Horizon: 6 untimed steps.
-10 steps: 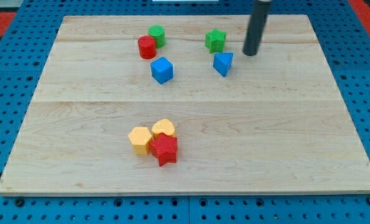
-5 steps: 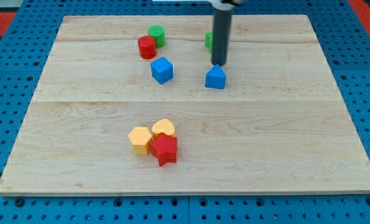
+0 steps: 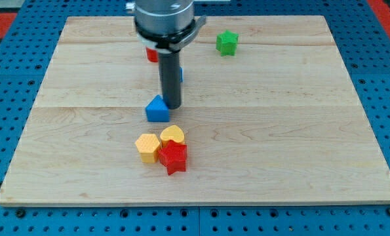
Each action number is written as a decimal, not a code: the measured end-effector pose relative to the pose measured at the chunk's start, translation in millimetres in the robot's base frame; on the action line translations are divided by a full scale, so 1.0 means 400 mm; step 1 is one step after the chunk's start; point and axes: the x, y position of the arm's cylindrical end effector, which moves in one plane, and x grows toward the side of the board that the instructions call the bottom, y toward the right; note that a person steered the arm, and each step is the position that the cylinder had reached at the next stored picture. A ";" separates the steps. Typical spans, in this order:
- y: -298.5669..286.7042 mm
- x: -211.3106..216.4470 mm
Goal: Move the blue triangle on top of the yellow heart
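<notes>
Camera view, blue triangle [image 3: 156, 109] pushed nearer yellow heart [image 3: 173, 135], my tip [image 3: 172, 105] touching it, grasping nothing.

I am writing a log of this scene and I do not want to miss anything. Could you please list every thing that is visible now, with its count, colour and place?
blue triangle: 1, blue, board middle, just above the yellow heart
yellow heart: 1, yellow, lower cluster, top
yellow block: 1, yellow, hexagon-like, cluster's left
red star: 1, red, cluster's bottom right
green star: 1, green, near the view's top, right of the arm
red block: 1, red, mostly hidden behind the arm
blue block: 1, blue, only a sliver beside the rod
wooden board: 1, light wood, on a blue pegboard
my tip: 1, dark rod end, against the blue triangle's upper right
</notes>
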 end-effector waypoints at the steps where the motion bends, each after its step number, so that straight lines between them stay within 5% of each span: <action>1: 0.010 -0.062; 2: -0.100 -0.055; 4: -0.073 0.086; 5: -0.013 0.028; 6: -0.117 -0.080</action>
